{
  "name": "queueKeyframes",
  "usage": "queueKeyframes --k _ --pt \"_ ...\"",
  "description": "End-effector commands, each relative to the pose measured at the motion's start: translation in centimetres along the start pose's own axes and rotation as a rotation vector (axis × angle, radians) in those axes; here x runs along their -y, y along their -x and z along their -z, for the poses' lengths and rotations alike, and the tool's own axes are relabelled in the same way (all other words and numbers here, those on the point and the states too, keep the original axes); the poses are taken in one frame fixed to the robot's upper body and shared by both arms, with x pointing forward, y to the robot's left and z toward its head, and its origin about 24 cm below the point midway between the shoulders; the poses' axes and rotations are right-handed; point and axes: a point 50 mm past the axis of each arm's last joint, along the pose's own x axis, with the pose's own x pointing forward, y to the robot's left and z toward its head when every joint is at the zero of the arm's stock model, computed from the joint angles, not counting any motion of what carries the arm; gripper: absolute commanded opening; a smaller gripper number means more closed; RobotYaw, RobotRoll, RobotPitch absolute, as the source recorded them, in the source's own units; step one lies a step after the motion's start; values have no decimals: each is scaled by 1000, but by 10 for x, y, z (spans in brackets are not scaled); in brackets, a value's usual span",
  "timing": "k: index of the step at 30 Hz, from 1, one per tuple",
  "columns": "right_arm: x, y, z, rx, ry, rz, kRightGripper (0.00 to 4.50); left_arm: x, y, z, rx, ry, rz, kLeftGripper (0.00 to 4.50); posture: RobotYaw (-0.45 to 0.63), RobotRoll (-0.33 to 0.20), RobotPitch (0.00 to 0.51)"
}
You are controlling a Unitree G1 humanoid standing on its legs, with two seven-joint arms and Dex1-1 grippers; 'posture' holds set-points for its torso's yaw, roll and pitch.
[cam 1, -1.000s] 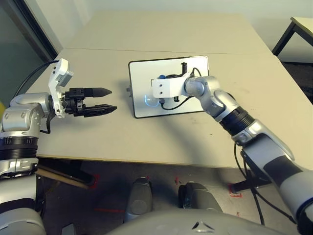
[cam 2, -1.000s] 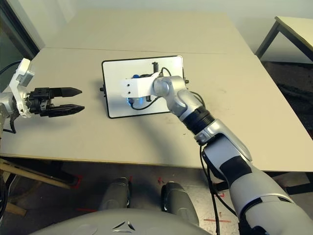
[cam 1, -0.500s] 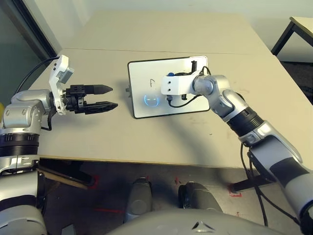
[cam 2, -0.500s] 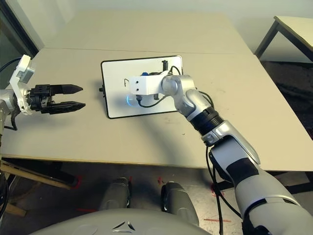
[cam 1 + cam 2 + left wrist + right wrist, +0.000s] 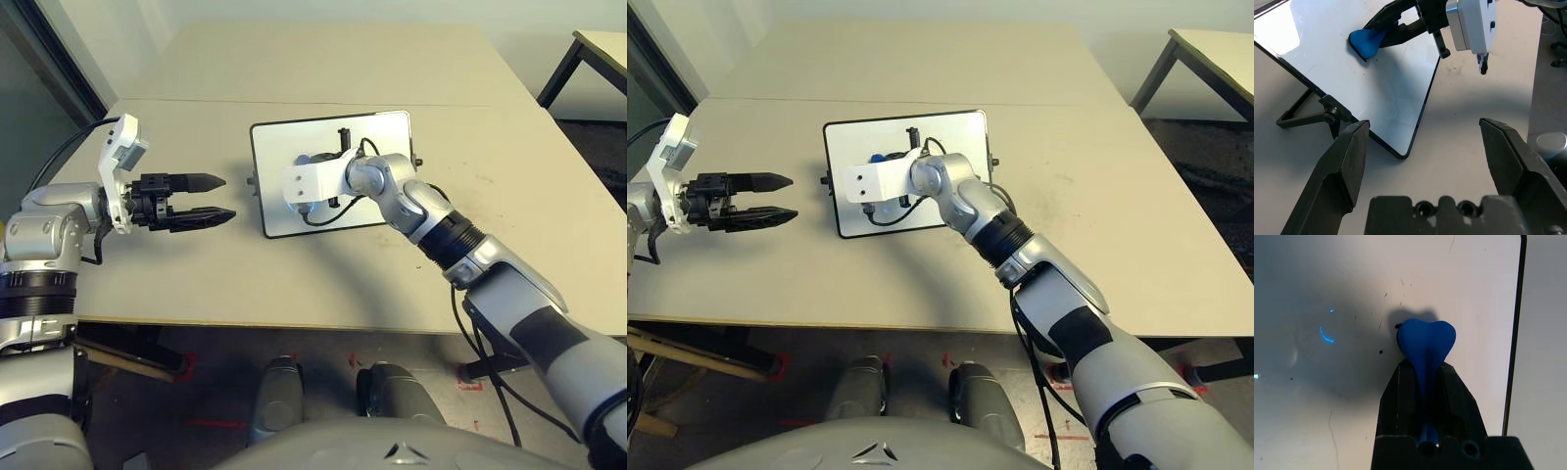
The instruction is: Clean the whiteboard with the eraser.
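Across mid-frame on the table (image 5: 343, 284) sits the board (image 5: 392, 137); right fingers (image 5: 1452, 396) grip the blue eraser (image 5: 1426, 338) over it; left fingers (image 5: 201, 218), at frame left, spread open.

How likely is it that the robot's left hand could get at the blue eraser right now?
Probably not easily. The right gripper has the eraser pinched between its fingers, over the whiteboard. The left gripper is open beside the board, but the eraser's grip is taken.
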Motion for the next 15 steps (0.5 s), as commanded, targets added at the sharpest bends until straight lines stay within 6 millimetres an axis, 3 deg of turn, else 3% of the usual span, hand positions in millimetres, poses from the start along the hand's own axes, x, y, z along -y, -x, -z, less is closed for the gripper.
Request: queueKeyframes --k 1,15 --pt "-3 -3 1 -16 25 -14 339 1 2 -4 8 -14 -5 4500 298 0 33" --pt "-15 -3 -2 3 45 -74 339 1 -2 -5 13 -15 1 4500 291 0 33"
